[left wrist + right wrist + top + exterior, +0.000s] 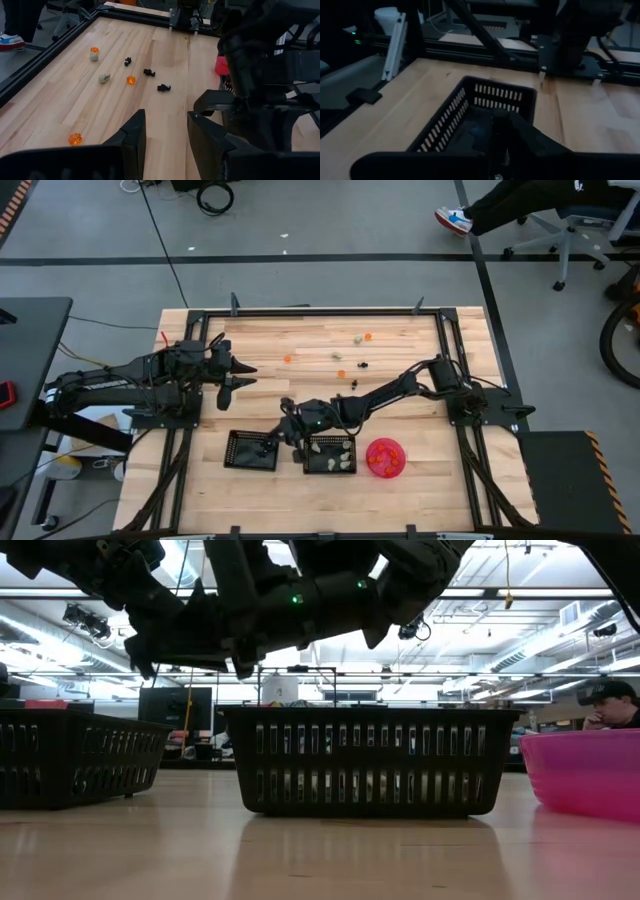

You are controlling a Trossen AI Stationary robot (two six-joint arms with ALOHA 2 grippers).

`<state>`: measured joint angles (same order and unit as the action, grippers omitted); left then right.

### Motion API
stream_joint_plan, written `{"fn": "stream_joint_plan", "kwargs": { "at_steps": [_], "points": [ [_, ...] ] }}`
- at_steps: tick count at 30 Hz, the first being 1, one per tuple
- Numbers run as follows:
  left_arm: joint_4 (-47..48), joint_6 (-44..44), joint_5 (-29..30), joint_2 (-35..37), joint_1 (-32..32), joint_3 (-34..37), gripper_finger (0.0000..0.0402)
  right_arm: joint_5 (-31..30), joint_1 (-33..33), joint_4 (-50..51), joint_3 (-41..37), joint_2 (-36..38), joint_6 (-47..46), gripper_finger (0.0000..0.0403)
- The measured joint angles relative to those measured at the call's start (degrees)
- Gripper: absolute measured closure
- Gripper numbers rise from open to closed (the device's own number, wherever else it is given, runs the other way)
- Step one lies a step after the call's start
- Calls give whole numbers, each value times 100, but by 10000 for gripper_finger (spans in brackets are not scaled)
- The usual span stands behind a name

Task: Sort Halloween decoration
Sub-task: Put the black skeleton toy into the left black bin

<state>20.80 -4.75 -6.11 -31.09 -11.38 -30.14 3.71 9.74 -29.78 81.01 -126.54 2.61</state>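
Wooden plank tabletop (pixel 400 350), black rail edges, lots of bare space mid-table; near edge has two black mesh trays (pixel 252 450) and a round pink bowl (pixel 386 458); right gripper (pixel 287 430) hangs over the left tray, fingers nearly together, can't tell if it's pinching anything; left gripper (pixel 238 377) spread, idle; tiny Halloween decoration (pixel 340 356) bits scattered farther back.

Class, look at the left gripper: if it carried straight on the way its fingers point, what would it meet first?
Probably bare table first; the left gripper tilts down at it. Further along lies a small black trinket, though depth is hard to judge.
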Motion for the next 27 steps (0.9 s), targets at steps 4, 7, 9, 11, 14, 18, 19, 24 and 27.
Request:
{"fn": "stream_joint_plan", "kwargs": {
  "at_steps": [4,7,9,11,14,18,19,24,27],
  "points": [
    [-19,0,0,-2,0,1,285,140,19,7,0,0,1,355],
    [-85,0,0,-2,-2,-1,285,157,42,-67,0,0,45,355],
    [-102,0,2,-2,-1,0,285,155,42,-59,0,0,44,355],
    [-125,0,2,-2,0,0,285,153,42,-66,0,0,44,355],
    [-127,0,2,-2,0,1,285,142,57,-282,4,-74,11,355],
    [-153,0,15,-4,-2,-1,285,86,129,-625,64,-421,-110,355],
    [-153,0,21,-4,-2,1,285,70,138,-584,110,-522,-143,355],
    [-155,0,22,-2,-2,0,285,56,131,-332,426,-730,-281,355],
    [-149,0,20,-4,-2,1,285,3,122,7,537,-730,-232,355]
  ]
}}
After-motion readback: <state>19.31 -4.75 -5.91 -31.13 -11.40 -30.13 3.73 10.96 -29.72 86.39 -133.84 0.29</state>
